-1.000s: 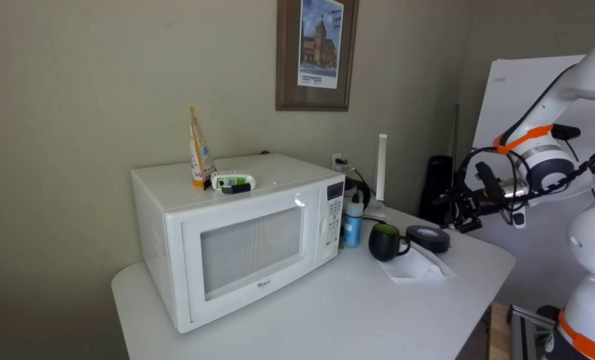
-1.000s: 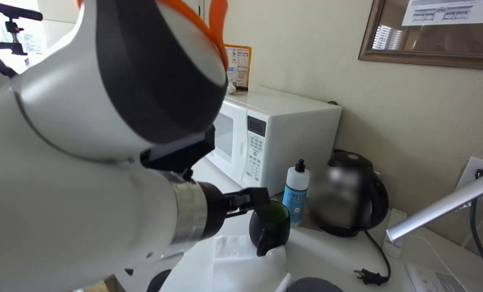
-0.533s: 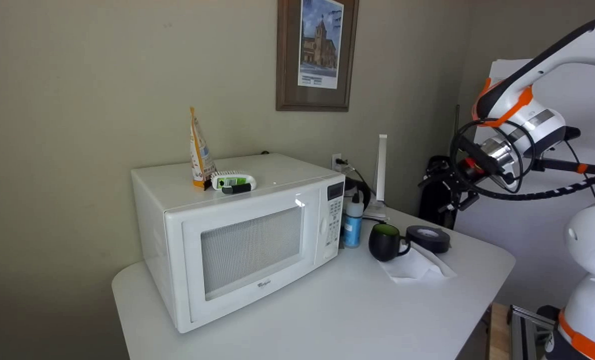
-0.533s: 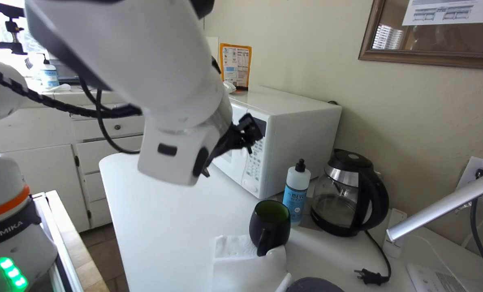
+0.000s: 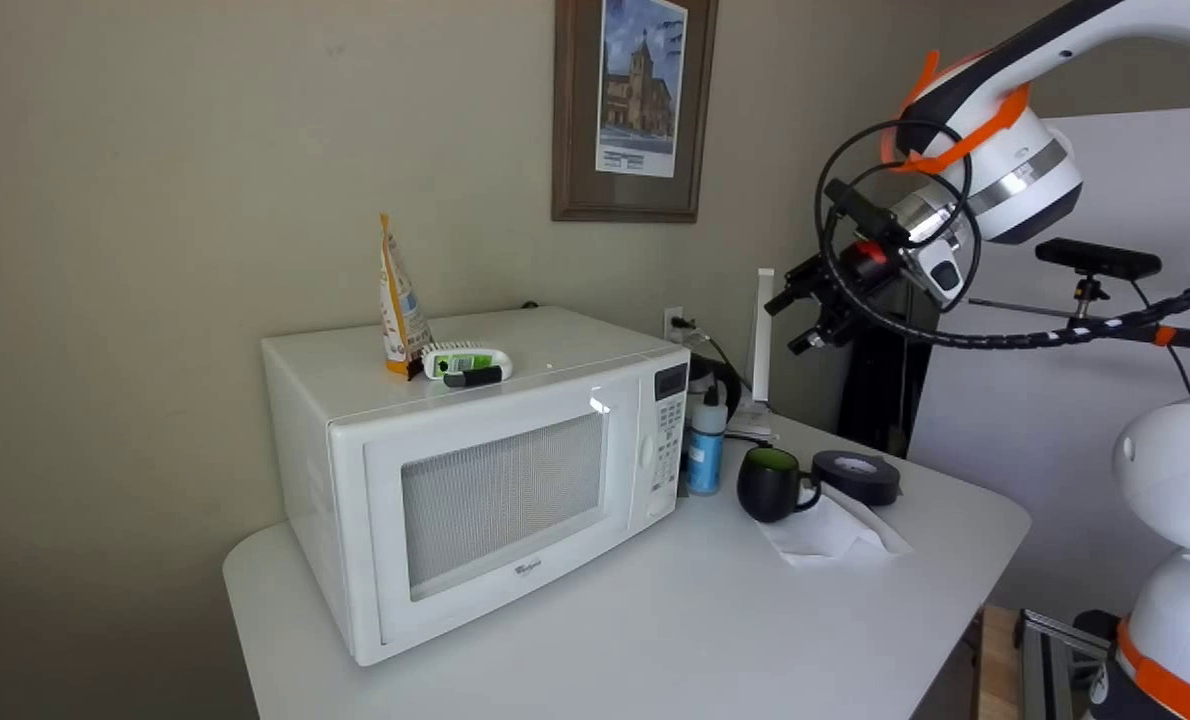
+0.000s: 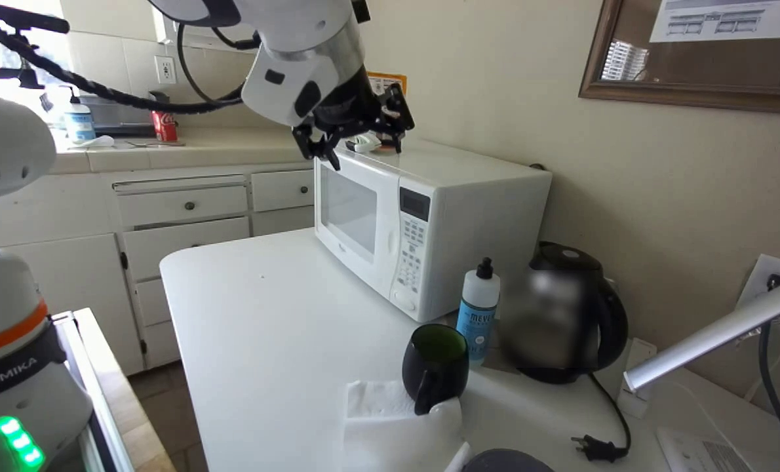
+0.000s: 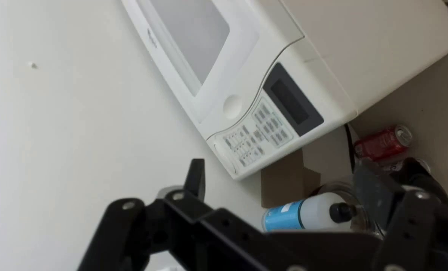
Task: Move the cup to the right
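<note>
One cup (image 5: pixel 768 495) in both exterior views, upright on the table (image 5: pixel 675 620), dark outside, green inside. In an exterior view I've got its handle pointing to 3 o'clock, a bottle (image 5: pixel 705 460) near it at 10, a black roll (image 5: pixel 848 487) near at 3, and some paper (image 5: pixel 835 530) at 4. Honestly can't tell from my seat whether the base overlaps that paper. The microwave (image 5: pixel 525 510) takes up the whole 9 o'clock side, with a bag (image 5: pixel 402 310) on top and a brush (image 5: pixel 470 365) at the bag's 4.

My gripper (image 5: pixel 788 326) hangs in the air, jaws spread wide, well apart from the cup and at its 12 o'clock in an exterior view. Wrist view agrees: I see the jaws at roughly 7 and 4 o'clock with a big gap between them. Same camera gives me a red can (image 7: pixel 378 145) over at 3, near the microwave.

In an exterior view there's also a kettle (image 6: pixel 564 314) at the bottle's 3 o'clock, mostly a blurry smudge, and its plug (image 6: pixel 603 448) lies on the table at the kettle's 5.
</note>
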